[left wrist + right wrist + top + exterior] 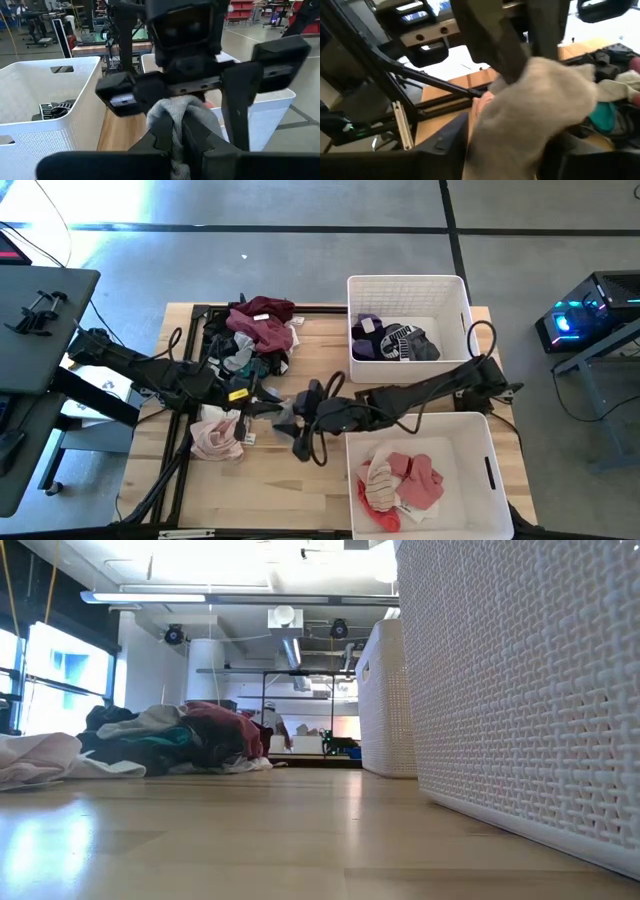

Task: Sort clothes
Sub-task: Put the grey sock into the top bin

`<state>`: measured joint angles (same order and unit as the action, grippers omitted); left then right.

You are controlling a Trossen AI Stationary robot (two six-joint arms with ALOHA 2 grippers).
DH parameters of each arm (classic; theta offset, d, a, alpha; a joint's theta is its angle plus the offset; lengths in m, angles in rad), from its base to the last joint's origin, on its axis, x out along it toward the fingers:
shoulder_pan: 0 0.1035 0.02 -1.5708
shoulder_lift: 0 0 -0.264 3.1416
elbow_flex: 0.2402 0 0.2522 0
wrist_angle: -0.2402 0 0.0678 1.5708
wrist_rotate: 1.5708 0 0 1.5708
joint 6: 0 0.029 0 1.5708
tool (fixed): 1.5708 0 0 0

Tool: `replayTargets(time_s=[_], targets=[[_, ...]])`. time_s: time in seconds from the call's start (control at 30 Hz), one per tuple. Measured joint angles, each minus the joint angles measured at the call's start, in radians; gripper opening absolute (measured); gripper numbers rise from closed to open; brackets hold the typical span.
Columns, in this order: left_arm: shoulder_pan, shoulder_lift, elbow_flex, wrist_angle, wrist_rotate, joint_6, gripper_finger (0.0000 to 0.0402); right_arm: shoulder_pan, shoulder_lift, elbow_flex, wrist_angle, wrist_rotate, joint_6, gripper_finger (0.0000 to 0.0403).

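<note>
Grey fabric, a small soft garment (284,412), hangs between the two grippers above the middle of the wooden table (300,500). The left gripper (262,406) has its fingers (165,137) closed on the cloth, which bunches out past their tips in the left wrist view. The right gripper (305,416) meets it from the other side, just beside the left one; its fingers (237,107) stand apart around the same cloth, and whether they press it cannot be told.

A heap of mixed clothes (255,335), maroon, black, teal and white, lies at the far left part of the table. A pale pink piece (218,435) lies alone nearer the front. The far white bin (400,283) holds purple, black and grey items (392,340); the near white bin (470,430) holds pink, red and white ones (398,485).
</note>
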<state>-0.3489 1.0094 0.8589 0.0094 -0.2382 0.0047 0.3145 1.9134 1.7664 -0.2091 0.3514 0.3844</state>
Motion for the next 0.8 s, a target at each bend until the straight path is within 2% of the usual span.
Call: replayTargets(time_s=[0.17, 0.23, 0.37, 0.57, 0.67, 0.8], targets=[[0.0, 0.0, 0.0, 0.012, 0.011, 0.038, 0.0052, 0.006, -0.008, 0.0, -0.02, 0.056, 0.086, 0.0041], [0.0, 0.0, 0.0, 0.012, 0.011, 0.042, 0.0077, 0.014, -0.024, 0.0, -0.027, 0.101, 0.078, 0.0012], [0.001, -0.001, 0.0, 0.012, 0.008, 0.025, 0.0126, 0.035, -0.094, -0.001, -0.121, 0.251, 0.122, 0.0016], [0.0, -0.001, 0.0, -0.048, 0.011, -0.052, 0.0166, 0.051, -0.25, 0.0, -0.433, 0.507, 0.27, 0.0006], [0.0, 0.001, 0.0, -0.123, 0.011, -0.147, 0.0169, 0.018, -0.34, 0.0, -0.618, 0.569, 0.355, 0.0003], [0.0, 0.0, -0.001, -0.24, -0.043, -0.244, 0.0167, -0.082, -0.437, 0.0, -0.841, 0.577, 0.414, 0.0004]])
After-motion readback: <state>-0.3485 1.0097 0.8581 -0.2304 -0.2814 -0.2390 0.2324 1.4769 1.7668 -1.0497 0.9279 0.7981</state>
